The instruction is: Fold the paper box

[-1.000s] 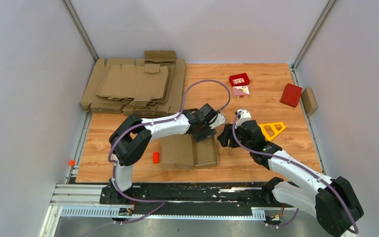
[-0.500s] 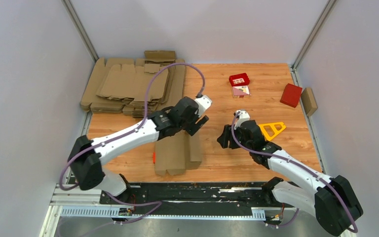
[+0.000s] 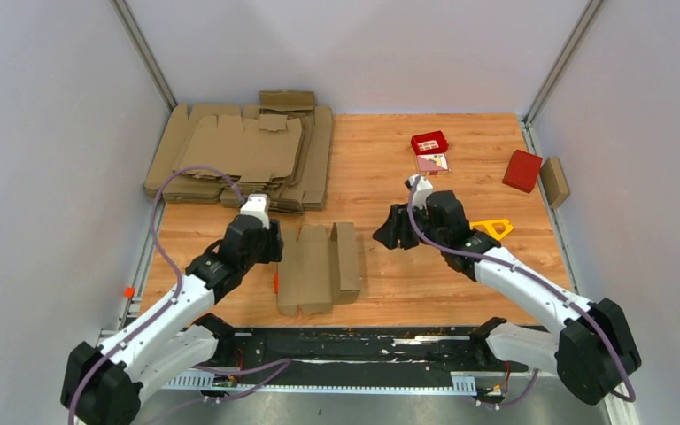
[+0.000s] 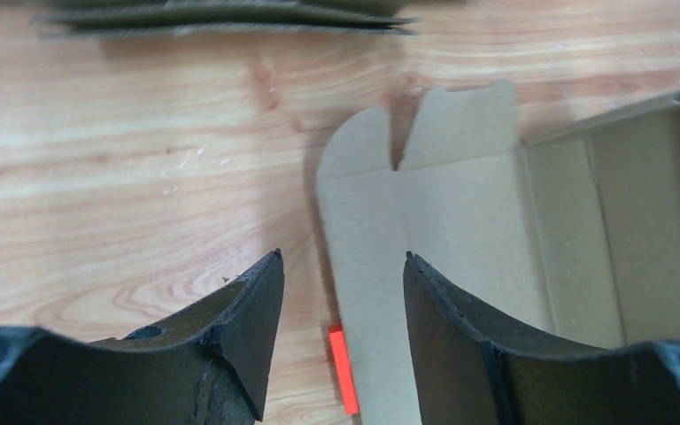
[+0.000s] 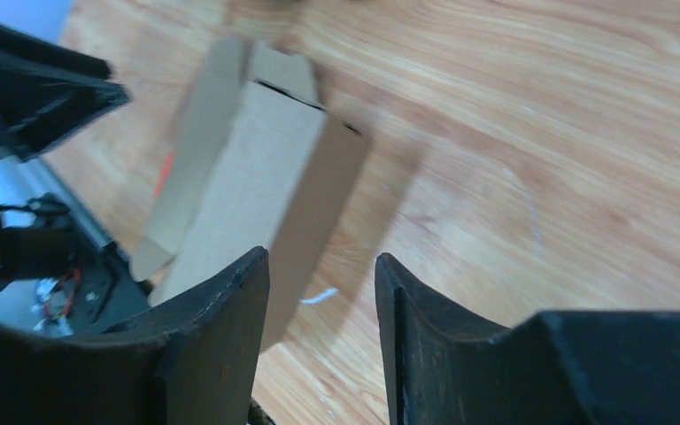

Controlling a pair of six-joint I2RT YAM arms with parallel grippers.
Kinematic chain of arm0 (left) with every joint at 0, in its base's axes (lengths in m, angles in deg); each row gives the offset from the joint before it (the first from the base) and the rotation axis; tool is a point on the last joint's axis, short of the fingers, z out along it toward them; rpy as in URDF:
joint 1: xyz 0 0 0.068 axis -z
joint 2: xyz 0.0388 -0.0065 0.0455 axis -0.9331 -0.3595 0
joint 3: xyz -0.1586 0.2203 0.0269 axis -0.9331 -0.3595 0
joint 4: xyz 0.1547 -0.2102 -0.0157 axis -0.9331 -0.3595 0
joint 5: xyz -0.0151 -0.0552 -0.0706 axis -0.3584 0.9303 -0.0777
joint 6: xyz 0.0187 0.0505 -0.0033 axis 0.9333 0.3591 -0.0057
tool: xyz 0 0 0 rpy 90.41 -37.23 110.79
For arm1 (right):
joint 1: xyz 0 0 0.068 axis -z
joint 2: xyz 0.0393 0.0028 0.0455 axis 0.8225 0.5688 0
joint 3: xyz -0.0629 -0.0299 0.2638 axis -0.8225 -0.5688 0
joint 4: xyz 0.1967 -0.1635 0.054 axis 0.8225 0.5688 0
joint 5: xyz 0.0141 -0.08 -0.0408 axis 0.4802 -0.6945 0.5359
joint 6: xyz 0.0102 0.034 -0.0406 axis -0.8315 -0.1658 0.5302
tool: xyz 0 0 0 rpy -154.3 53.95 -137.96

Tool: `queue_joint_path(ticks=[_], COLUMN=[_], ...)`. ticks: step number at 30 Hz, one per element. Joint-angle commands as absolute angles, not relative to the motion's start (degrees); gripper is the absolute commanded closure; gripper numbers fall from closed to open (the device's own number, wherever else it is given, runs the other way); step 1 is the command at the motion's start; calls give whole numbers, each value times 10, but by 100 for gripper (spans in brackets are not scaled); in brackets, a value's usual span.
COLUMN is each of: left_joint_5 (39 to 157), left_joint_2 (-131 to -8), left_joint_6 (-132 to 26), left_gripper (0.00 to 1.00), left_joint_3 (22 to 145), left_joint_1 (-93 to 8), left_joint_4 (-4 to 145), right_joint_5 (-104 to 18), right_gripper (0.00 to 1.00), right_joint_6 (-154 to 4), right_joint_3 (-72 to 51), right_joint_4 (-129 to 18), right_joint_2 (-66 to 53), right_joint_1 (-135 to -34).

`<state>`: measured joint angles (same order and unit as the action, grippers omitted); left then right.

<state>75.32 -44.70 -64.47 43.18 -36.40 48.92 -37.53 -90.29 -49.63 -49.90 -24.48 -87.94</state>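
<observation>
From above, the paper box [image 3: 319,266] lies partly folded on the bench [image 3: 425,292] near its front edge, between the two arms. The left hand [image 3: 270,251] is just beside its left edge, and the right hand [image 3: 382,237] stands apart on its right. Left wrist view: fingers parted, gripping nothing, box flaps beneath. Right wrist view: fingers parted and empty, box lying beyond them.

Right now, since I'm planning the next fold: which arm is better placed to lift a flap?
Probably left. The left fingers, open, straddle the flat left edge of the box; the right fingers, also open, stand apart from its raised right side.
</observation>
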Motion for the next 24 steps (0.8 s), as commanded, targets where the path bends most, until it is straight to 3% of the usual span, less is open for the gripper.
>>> queue_joint_path(ticks=[1,2,4,5,17,24], left_joint_5=[830,848,876,889,954,977], left_joint_2=[-402,-404,-416,-424,-474,-496], left_joint_6=[-720,-721,-725,-726,-713,-706], left_gripper=[40,40,40,40,38,37], left_joint_3=[370,357,340,332,304,303], left_joint_1=[-435,-450,-475,-486,-531,-547], left_joint_4=[573,585,608,622,679,679], right_joint_5=[-235,-217,-179,-162,-32,-31], right_gripper=[56,64,92,99,100,100], right_joint_6=[-913,-926,-947,-959,-1152,-1186], right_joint_3=[-427,-414,-394,-384,-337,-336], right_joint_4=[-554,-566,-601,-616,-871,-889], right_joint_2=[-190,-173,-136,-116,142,194], right_joint_1=[-888,-890,-891,-890,-890,-889])
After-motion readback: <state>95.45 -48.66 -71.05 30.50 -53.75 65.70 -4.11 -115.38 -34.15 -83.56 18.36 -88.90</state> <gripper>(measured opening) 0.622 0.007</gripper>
